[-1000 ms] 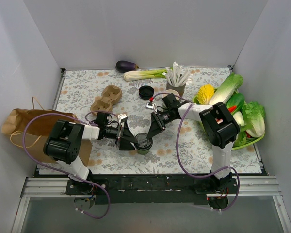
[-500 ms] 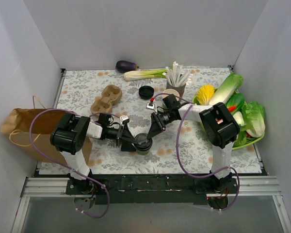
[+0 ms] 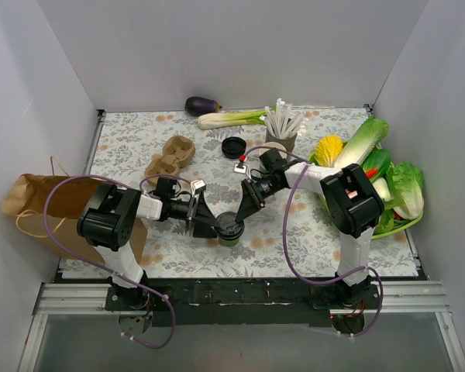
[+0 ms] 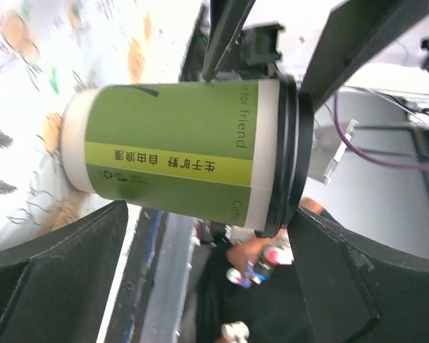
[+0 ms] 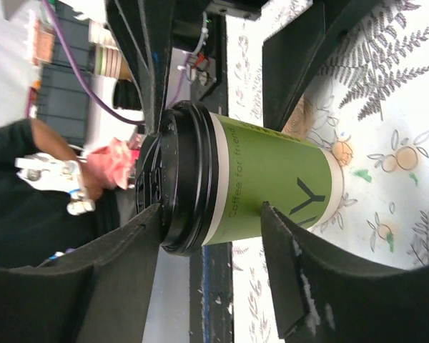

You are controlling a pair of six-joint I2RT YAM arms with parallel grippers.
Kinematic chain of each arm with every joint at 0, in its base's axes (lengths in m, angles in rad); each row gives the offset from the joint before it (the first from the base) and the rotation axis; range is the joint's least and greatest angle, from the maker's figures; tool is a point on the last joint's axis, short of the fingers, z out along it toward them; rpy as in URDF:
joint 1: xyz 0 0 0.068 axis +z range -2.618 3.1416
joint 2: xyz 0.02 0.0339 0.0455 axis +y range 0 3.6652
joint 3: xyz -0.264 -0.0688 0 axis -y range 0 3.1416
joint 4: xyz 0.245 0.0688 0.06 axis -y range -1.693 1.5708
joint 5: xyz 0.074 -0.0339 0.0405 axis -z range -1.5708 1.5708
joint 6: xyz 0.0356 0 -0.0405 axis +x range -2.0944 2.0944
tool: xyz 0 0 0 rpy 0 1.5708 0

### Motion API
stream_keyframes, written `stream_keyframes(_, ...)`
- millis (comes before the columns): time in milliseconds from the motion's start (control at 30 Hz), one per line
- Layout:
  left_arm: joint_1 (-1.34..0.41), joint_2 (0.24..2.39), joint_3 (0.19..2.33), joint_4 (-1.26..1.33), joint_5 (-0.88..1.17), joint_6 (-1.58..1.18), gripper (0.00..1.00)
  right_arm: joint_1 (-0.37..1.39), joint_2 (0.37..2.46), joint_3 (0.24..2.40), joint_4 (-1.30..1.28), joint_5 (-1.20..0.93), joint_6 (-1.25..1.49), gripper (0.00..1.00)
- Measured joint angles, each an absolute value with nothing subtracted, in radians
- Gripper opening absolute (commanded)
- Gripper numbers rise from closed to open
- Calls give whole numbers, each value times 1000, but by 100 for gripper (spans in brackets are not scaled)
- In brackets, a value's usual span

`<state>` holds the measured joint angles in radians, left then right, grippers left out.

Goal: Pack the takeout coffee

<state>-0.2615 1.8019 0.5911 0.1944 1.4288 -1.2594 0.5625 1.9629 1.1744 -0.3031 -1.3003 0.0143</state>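
The takeout coffee (image 3: pixel 231 229) stands upright on the floral tablecloth near the front middle, green body with a black lid on top. My left gripper (image 3: pixel 215 225) is just left of it, jaws open, with the cup (image 4: pixel 179 157) right at its fingertips. My right gripper (image 3: pixel 240 215) comes in from the upper right, also open. In the right wrist view one fingertip (image 5: pixel 146 221) is against the lid rim and the other is beside the cup (image 5: pixel 264 171) wall. Neither gripper (image 4: pixel 207 214) (image 5: pixel 211 207) is closed on the cup.
A brown paper bag (image 3: pixel 39 198) lies at the left edge. A cardboard cup carrier (image 3: pixel 170 157), a loose black lid (image 3: pixel 233 146) and a holder of white sticks (image 3: pixel 280 128) are behind. An eggplant (image 3: pixel 202 105), a leek (image 3: pixel 232 118) and piled vegetables (image 3: pixel 372 170) are at the back and right.
My left gripper has edged a little right, closer to the cup. The right gripper and the cup have hardly moved.
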Motion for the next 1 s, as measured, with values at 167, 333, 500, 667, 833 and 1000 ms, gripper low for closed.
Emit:
stream_keyframes(167,-255,1683,630,166,1319,-1259,98,563,1904,1216,-443,-1197,-119,92)
stream_keyframes(333,-251,1597,704,85,1274,-1213,98,563,1785,1255,-556,-1105,-254,95)
stream_keyframes(500,-252,1554,755,-49,1233,-1162,98,582,1713,1293,-654,-1023,-415,97)
stream_keyframes(667,-258,1517,910,-244,1156,-1031,98,670,1695,1341,-736,-896,-583,98)
stream_keyframes(833,-258,1450,1072,-424,1078,-874,98,784,1697,1411,-767,-755,-696,98)
stream_keyframes(1000,-257,1381,1134,-541,1028,-789,98,866,1703,1454,-770,-660,-762,98)
